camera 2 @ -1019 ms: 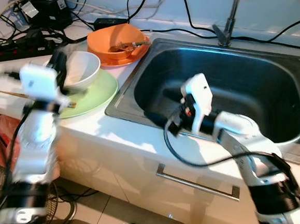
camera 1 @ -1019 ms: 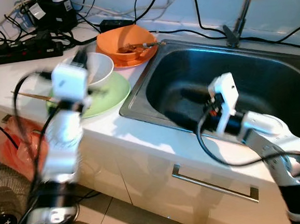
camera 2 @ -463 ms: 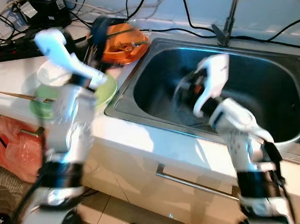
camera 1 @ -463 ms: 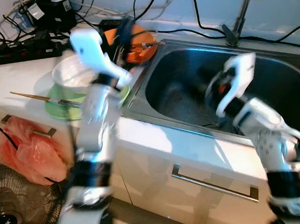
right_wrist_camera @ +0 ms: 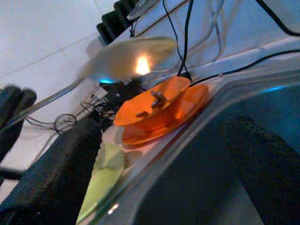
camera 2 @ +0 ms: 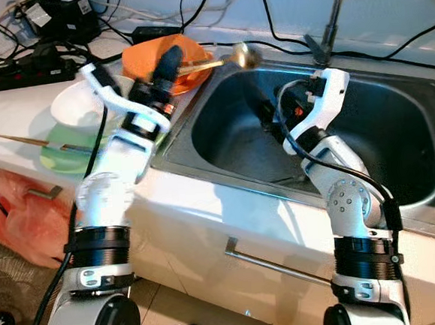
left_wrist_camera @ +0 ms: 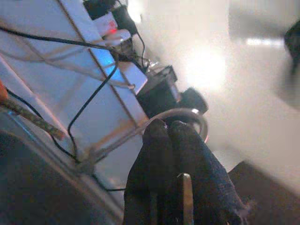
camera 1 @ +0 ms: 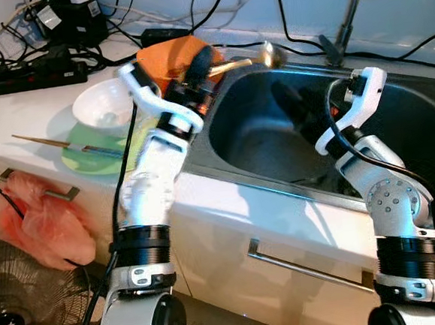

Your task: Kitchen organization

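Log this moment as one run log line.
left hand: shut on spoon, over sink edge | right hand: open, above sink | orange bowl: on counter

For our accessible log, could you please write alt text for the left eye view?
The left gripper holds a metal spoon over the steel sink's back corner, beside an orange bowl. The right gripper hovers above the basin.

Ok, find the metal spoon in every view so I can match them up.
Left eye view: spoon held by the left end effector, bowl end over the sink's back corner.
Right eye view: spoon, same place.
Left wrist view: handle between the black fingers.
Right wrist view: blurred bowl above the orange bowl.
Shared landmark: the orange bowl.
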Controlling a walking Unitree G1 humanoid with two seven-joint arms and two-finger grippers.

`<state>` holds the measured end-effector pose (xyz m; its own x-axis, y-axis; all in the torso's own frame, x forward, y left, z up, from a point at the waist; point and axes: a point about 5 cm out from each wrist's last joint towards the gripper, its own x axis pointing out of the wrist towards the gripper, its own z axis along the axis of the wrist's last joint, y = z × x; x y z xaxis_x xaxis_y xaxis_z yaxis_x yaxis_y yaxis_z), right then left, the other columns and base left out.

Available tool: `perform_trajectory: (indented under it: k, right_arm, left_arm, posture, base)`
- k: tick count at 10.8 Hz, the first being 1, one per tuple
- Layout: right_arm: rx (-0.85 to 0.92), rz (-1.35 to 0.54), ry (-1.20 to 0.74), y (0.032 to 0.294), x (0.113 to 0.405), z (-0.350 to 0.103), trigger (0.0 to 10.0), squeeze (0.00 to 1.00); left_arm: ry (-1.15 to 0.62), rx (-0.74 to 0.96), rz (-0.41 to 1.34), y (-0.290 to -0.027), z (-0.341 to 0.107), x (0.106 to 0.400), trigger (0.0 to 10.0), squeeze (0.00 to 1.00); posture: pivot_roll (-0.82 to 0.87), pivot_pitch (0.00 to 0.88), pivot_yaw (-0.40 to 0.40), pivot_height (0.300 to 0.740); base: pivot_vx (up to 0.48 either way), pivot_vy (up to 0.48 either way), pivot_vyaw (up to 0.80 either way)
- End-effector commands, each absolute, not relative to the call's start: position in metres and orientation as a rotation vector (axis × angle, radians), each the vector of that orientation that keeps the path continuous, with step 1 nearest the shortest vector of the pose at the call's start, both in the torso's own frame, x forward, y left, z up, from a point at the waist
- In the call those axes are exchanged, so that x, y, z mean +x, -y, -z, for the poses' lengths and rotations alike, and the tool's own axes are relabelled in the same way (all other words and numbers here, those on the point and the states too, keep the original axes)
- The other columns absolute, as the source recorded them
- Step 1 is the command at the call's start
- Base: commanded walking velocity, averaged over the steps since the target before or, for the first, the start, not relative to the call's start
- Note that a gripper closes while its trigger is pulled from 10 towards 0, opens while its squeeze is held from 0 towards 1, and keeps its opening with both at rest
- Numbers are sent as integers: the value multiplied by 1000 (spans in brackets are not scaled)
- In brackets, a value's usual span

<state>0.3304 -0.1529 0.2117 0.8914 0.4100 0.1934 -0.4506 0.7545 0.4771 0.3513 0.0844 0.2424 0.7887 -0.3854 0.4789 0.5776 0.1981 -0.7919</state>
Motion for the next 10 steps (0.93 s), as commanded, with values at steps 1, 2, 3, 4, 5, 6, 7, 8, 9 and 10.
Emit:
perform_trajectory:
  k: [1, 2, 3, 4, 5, 6, 7, 8, 9, 10]
  right_arm:
    - [559, -467, 86, 153, 332, -217, 10000, 0]
    - [586, -473, 86, 152, 332, -218, 10000, 0]
    - [601, -476, 85, 151, 332, -219, 10000, 0]
    - [625, -482, 88, 149, 332, -221, 10000, 0]
    - [672, -495, 86, 146, 332, -223, 10000, 0]
    - [722, -513, 86, 143, 332, -225, 10000, 0]
    - [767, -524, 86, 141, 333, -226, 10000, 0]
    - [806, -538, 84, 138, 333, -228, 10000, 0]
    - [821, -546, 84, 136, 333, -228, 10000, 0]
    - [844, -551, 82, 134, 334, -229, 10000, 0]
  left_arm:
    - [157, -1317, 753, -60, -251, 349, 0, 0]
    - [120, -1356, 764, -62, -245, 350, 0, 0]
    - [89, -1357, 773, -62, -240, 350, 0, 0]
    - [68, -1367, 775, -60, -236, 350, 0, 0]
    - [48, -1386, 785, -56, -234, 349, 0, 0]
    - [35, -1393, 799, -53, -233, 348, 0, 0]
    - [21, -1398, 822, -50, -234, 347, 0, 0]
    - [9, -1401, 832, -47, -234, 347, 0, 0]
    - [2, -1404, 834, -45, -233, 347, 0, 0]
    - [-13, -1410, 846, -40, -232, 347, 0, 0]
  posture:
    - [-1, 36, 49, 740]
    - [-2, 38, 51, 740]
    - [-3, 39, 52, 740]
    - [-4, 40, 53, 740]
    - [-5, 42, 54, 740]
    - [-7, 41, 54, 740]
    - [-7, 43, 56, 740]
    - [-7, 44, 57, 740]
    - [-7, 44, 58, 740]
    - [-7, 44, 58, 740]
  base:
    - [0, 0, 0]
    - [0, 0, 0]
    - [0, 0, 0]
    - [0, 0, 0]
    - [0, 0, 0]
    - [0, 0, 0]
    - [0, 0, 0]
    - [0, 0, 0]
    - [0, 0, 0]
    - [0, 0, 0]
